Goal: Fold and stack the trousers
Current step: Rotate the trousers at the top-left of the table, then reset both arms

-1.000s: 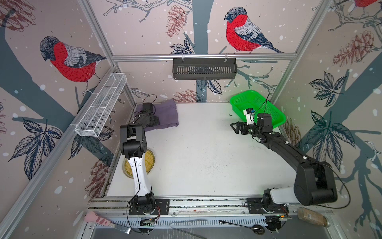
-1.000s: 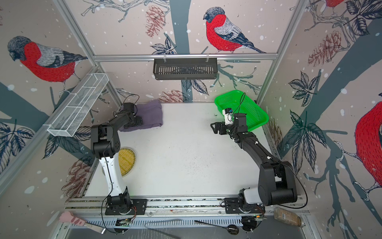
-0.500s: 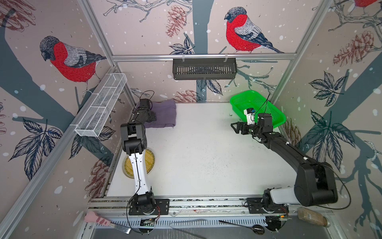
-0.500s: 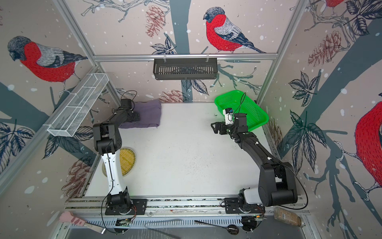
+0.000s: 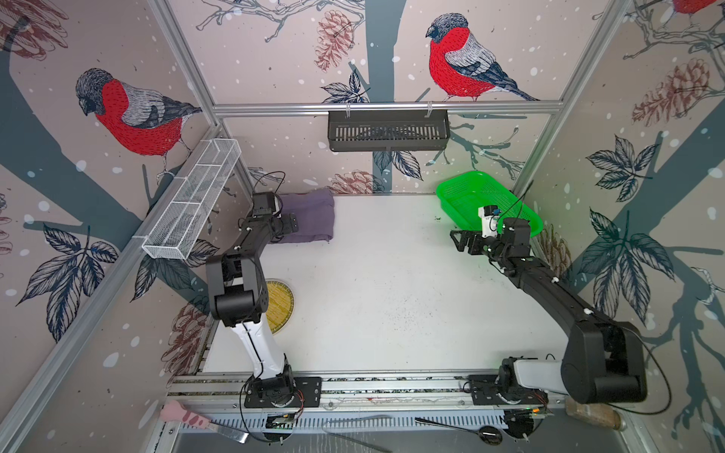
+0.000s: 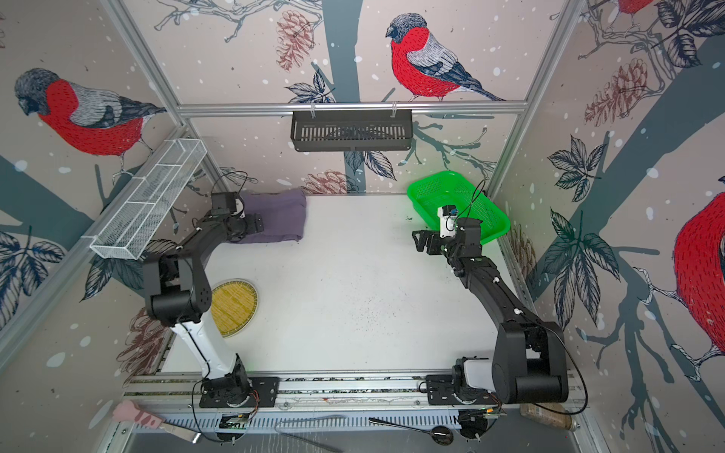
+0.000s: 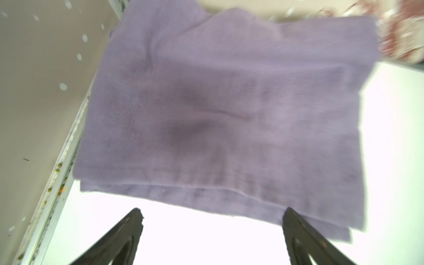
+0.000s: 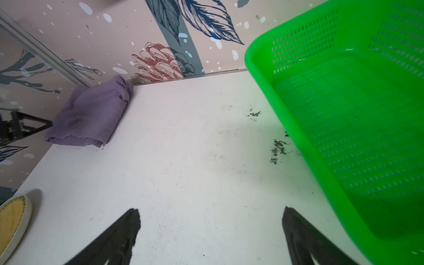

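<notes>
Folded trousers (image 5: 312, 213) (layered); left end effector (image 7: 212, 210) at their edge, jaws apart; right end effector (image 8: 210, 209) well away, likewise apart.

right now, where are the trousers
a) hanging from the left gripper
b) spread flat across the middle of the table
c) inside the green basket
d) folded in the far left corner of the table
d: the trousers lie as a folded bundle in the far left corner by the back wall. The left gripper stands open just short of them, and the green basket holds no cloth.
</notes>
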